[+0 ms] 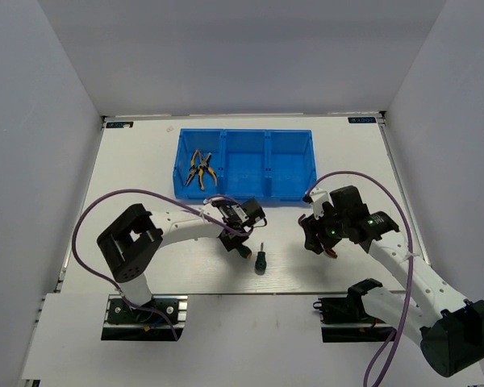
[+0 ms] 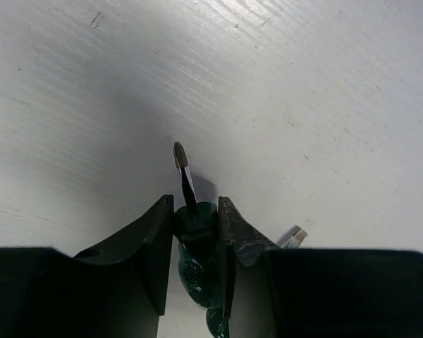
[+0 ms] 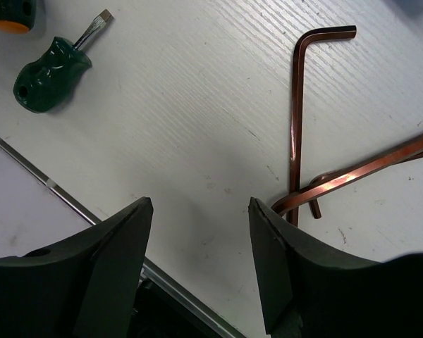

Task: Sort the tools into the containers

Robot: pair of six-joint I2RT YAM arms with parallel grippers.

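Clamped narrow on the fat green handle of a stubby screwdriver: left gripper, bottom centre of the left wrist view, cross tip poking up past the fingers. Probably light, rigid and smooth, so prone to twisting; best held across the handle's waist, never the thin shaft.

Spread wide, holding nothing: right gripper, low in the right wrist view. Crossed at right, thin stiff hex keys, lying flat and likely awkward to pinch. Upper left, a second screwdriver.

Upper centre of the top view: blue bin, pliers in its left compartment.
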